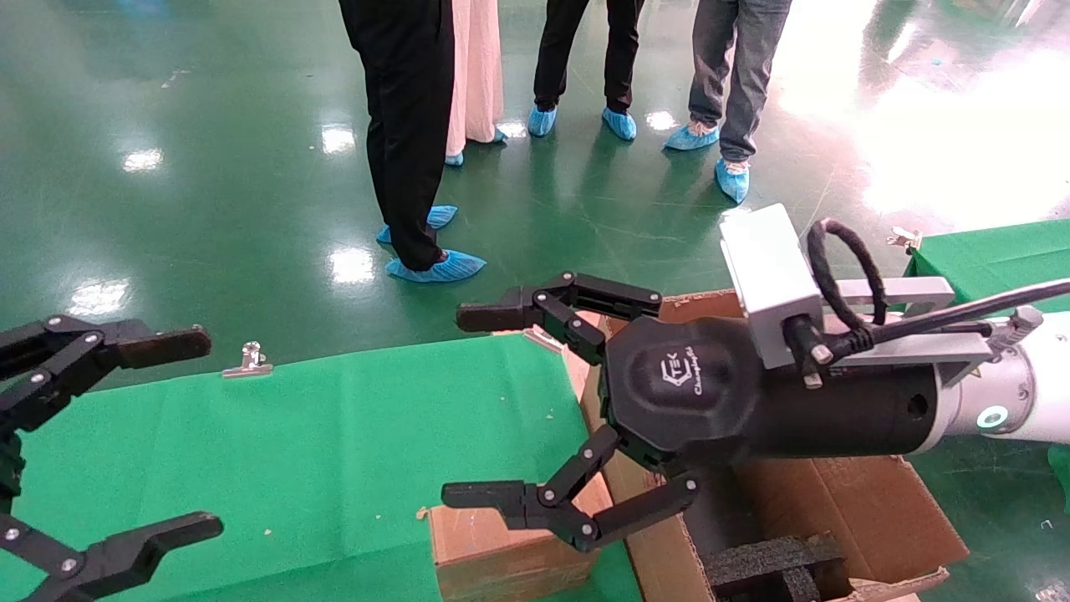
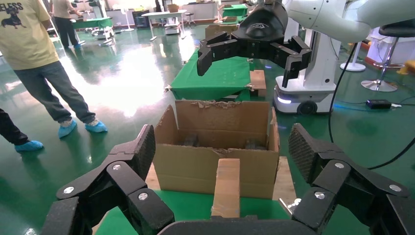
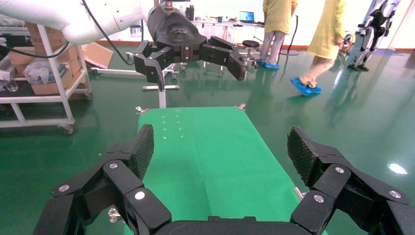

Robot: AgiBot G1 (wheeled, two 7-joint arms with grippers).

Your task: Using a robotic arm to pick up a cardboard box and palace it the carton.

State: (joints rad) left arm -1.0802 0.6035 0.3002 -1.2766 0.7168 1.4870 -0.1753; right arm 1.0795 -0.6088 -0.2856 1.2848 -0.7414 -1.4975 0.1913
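Cardboard box (image 1: 501, 543) sits on the green counter (image 1: 318, 451), right beside the carton (image 1: 844, 510) and, as far as I can tell, touching its near wall. From the left wrist view it (image 2: 226, 188) stands on a narrow edge against the carton (image 2: 215, 147). I judge it light and stiff, with taped faces that may be a little slick, so I would take it across its two broad faces near the upper edge, squeezing gently enough not to dent the board.

My right gripper (image 1: 535, 410), on the robotic arm (image 1: 1020, 401), hangs above the box and the carton's corner with its fingers (image 1: 493, 316) spread wide, holding nothing and touching nothing. The gap looks ample for the box's thin dimension. My left gripper (image 1: 125, 435) waits over the counter's other end, fingers also fully apart and empty.

Black foam (image 1: 769, 564) lies inside the carton, so I expect the box must drop beside or onto it.
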